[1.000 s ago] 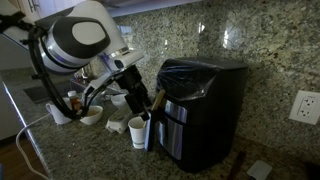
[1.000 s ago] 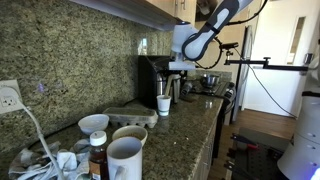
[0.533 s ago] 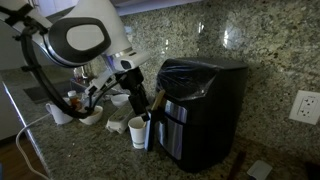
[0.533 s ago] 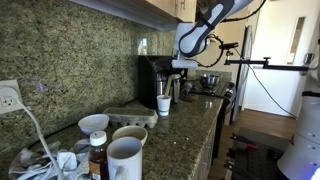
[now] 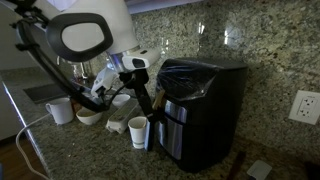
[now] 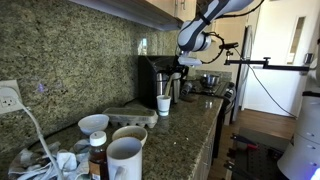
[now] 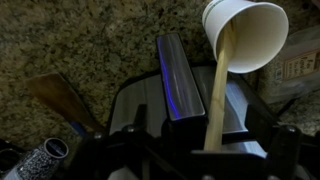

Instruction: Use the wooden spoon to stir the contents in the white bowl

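Counting what sits on the speckled granite counter [image 5: 80,150], I find one long, slim, light tan wooden spoon [image 7: 222,85], one small white paper cup [image 7: 245,35], two bowls, one white handled mug [image 6: 123,160] and one boxy black countertop appliance [image 5: 200,110]. The wooden spoon stands in the paper cup with its head hidden inside, and its handle leans out over the rim. The cup stands on the counter just beside the front of the appliance.

The two bowls are well apart from the cup, farther along the counter. One is the round white bowl [image 6: 128,134] showing tan-brown inside; the other is a smaller, shallower all-white bowl [image 6: 93,123] just beside it, nearer the wall. The mug stands next to them. Nothing rests in the white bowl that I can make out.

I have one arm [image 5: 85,35] to work with. Its big white joint sits high over the appliance end of the counter, and the dark forearm slopes down from it toward the appliance. The gripper [image 7: 198,138] points down over the cup. In the wrist view the spoon handle runs from the cup's mouth into the gap between the fingers [image 7: 128,140]. They are spread wide and released, clamped on nothing; whether either one touches the handle I cannot tell
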{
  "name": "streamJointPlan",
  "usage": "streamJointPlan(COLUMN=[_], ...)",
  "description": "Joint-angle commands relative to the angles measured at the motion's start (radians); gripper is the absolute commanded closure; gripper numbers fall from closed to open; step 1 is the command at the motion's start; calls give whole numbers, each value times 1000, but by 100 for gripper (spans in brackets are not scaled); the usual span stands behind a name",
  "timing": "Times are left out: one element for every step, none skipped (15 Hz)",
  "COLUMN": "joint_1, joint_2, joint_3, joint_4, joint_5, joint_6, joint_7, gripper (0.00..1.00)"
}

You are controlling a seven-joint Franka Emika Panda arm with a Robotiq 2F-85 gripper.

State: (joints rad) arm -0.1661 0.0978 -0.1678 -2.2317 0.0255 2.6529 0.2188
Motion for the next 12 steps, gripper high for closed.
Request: streamJointPlan(joint_1=[-7,-5,-4,-5,-6,-8,-11,-15,-17,-20,-25,-29], joint_2=[-15,-13,-12,-12,-10,-9,-8,-8,-8,-8,-8,-8], joint_3=[9,9,8,11,8,6,6,7,6,6,6,8], joint_4=[41,52,57,62,66,69,70,70,68,66,64,64], joint_5=[54,49,42,52,40,40,47,62,68,77,90,106], joint_6=[-92,-108,-108,-114,-113,-115,-112,-113,-107,-102,-99,-97], joint_7=[-148,-167,-187,-220,-234,-252,-274,-303,-322,-342,-363,-387], gripper=[0,0,0,0,0,0,0,0,0,0,0,0])
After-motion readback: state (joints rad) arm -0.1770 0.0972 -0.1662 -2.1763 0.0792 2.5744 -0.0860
